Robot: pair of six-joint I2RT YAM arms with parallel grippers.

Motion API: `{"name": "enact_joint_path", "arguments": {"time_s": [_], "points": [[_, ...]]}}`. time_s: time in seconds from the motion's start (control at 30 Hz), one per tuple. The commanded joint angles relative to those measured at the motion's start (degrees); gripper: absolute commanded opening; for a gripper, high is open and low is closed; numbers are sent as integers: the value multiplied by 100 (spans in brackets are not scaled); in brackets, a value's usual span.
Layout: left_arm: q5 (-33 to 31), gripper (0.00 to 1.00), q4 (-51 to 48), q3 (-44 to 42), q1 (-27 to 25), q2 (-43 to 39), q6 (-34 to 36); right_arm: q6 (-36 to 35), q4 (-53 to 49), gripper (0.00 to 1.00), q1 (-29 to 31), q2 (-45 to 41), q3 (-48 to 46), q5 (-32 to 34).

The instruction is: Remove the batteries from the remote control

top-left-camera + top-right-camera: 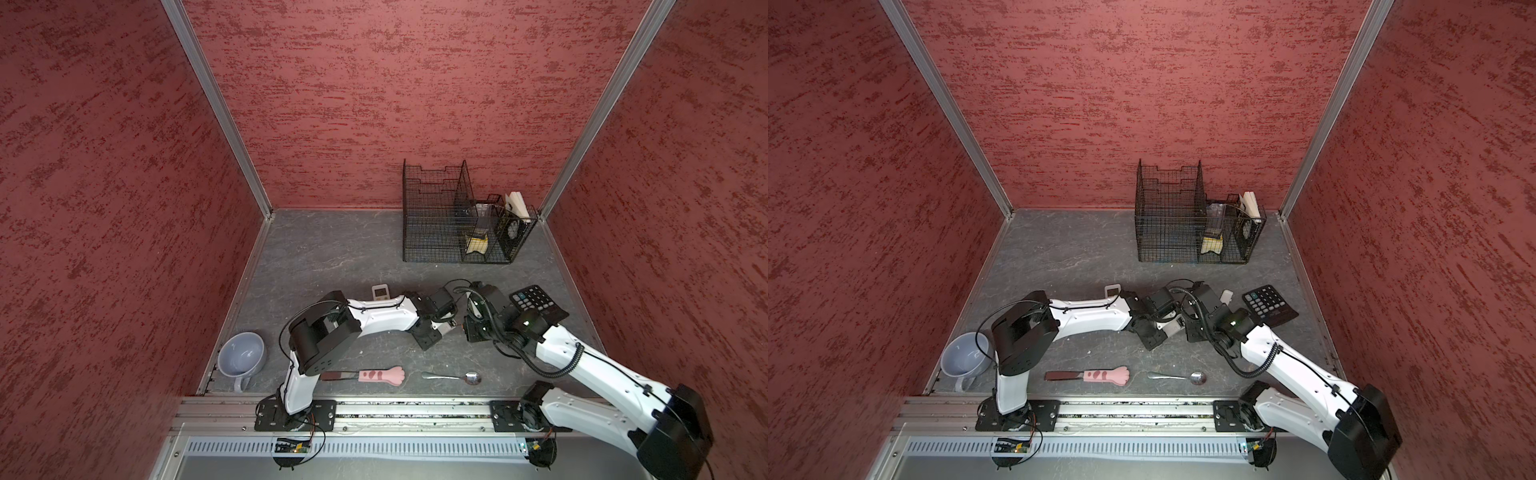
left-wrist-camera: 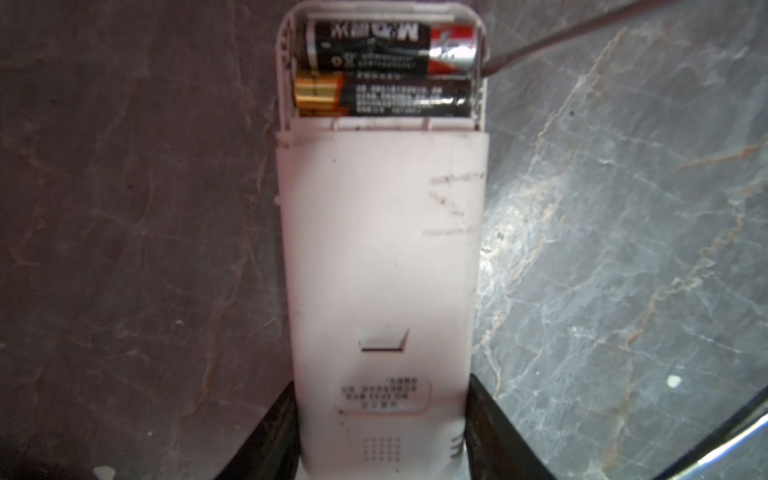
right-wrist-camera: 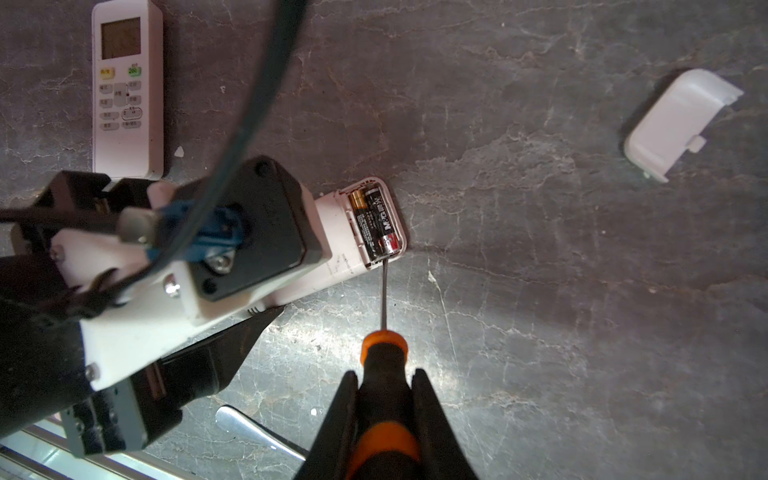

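Your left gripper (image 2: 380, 382) clamps the white plastic remote control (image 2: 380, 249), back up; two black cylindrical batteries (image 2: 386, 97) sit in its open compartment. Your right gripper (image 3: 385, 374) pinches the orange-handled screwdriver (image 3: 384, 345), tip at that compartment's edge. The loose white cover (image 3: 681, 120) lies well apart from the remote.

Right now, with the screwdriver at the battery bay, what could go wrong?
1. The screwdriver has its tip at the end of the red-ended battery; it may slip off instead of levering.
2. The left gripper holds the remote only by its far end, so prying could twist it.
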Motion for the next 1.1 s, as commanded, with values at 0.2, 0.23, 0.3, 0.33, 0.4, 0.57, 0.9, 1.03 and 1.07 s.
{"name": "enact_joint_path", "arguments": {"time_s": [0.2,0.23,0.3,0.33,0.4,0.57,0.9,1.03,1.07], "points": [[390,37,40,-434,-228,795,237,-149,1546,0,41,-261,-70,103],[387,37,41,-433,-226,795,233,-159,1573,0,35,-296,-76,110],[384,37,36,-437,-224,800,225,-189,1589,0,48,-354,-68,153],[390,37,37,-443,-232,804,224,-198,1582,0,50,-382,-52,176],[385,37,42,-441,-230,804,227,-232,1531,0,56,-403,-20,207],[398,37,53,-445,-241,812,225,-256,1460,0,84,-483,10,296],[399,36,63,-445,-243,843,209,-236,1256,0,126,-487,78,375],[355,36,51,-437,-238,856,203,-140,829,0,124,-366,139,420],[348,36,54,-423,-233,856,199,-65,655,0,129,-296,185,460]]}}
